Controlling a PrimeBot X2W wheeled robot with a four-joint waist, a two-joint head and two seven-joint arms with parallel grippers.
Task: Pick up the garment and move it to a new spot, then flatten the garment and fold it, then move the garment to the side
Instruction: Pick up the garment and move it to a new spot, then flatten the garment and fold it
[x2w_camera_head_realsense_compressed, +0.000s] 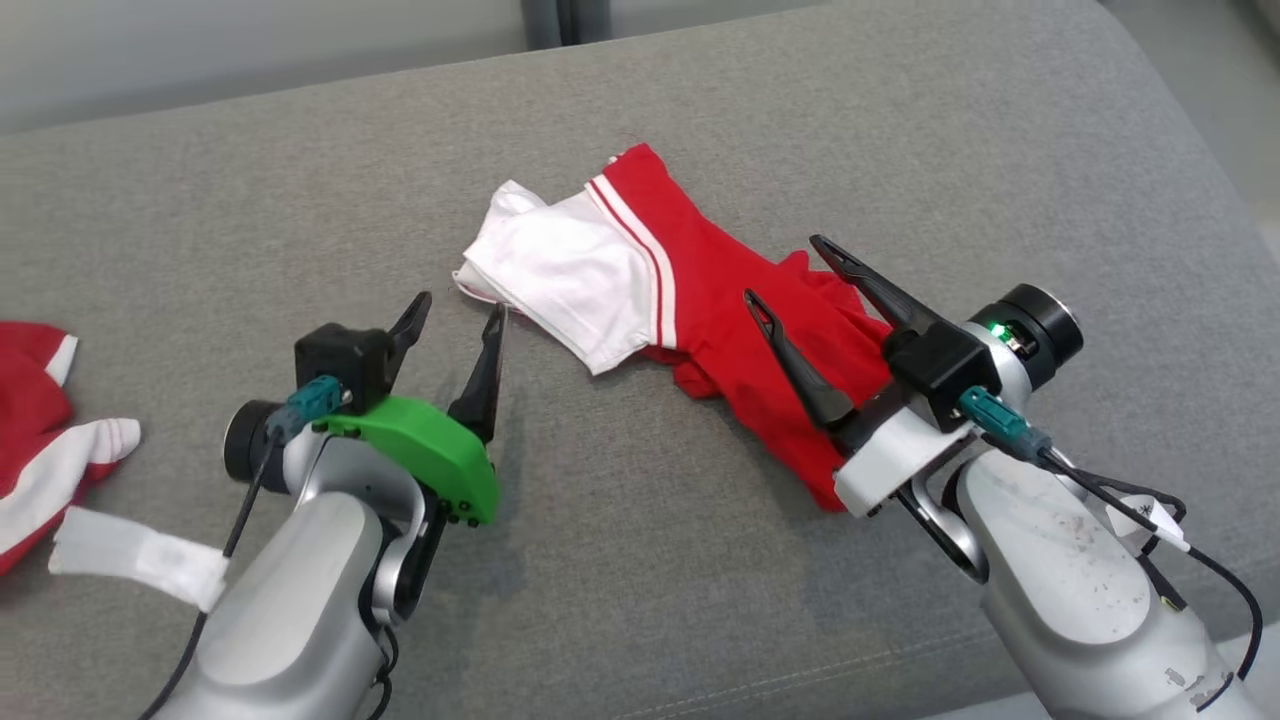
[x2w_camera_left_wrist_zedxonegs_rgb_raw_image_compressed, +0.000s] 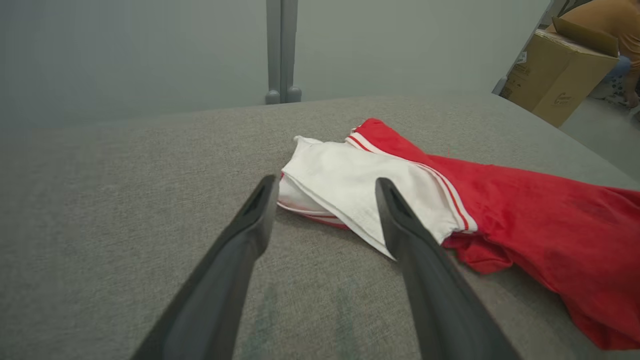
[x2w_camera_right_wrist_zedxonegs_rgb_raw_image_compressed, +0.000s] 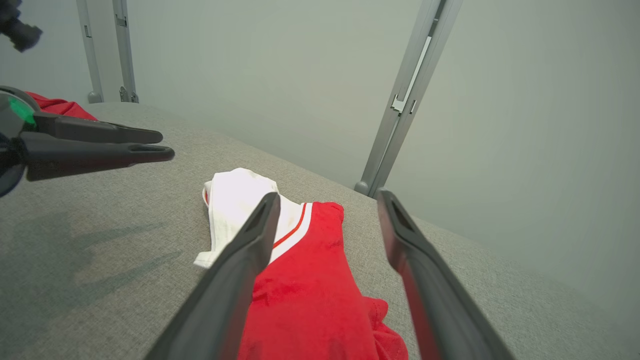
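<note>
The red-and-white garment (x2w_camera_head_realsense_compressed: 680, 300) lies crumpled on the grey cushion (x2w_camera_head_realsense_compressed: 300, 200), its white end just beside the left gripper (x2w_camera_head_realsense_compressed: 461, 304), its red part under the right gripper (x2w_camera_head_realsense_compressed: 782, 268), both spread and empty; the box (x2w_camera_left_wrist_zedxonegs_rgb_raw_image_compressed: 555, 85) print is too small to read.

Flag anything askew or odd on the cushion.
The garment lies bunched and skewed on the grey cushion, its white end folded over, red end rumpled under the open right hand. A second red-and-white garment sits crumpled at the left edge. Nothing looks damaged.
</note>
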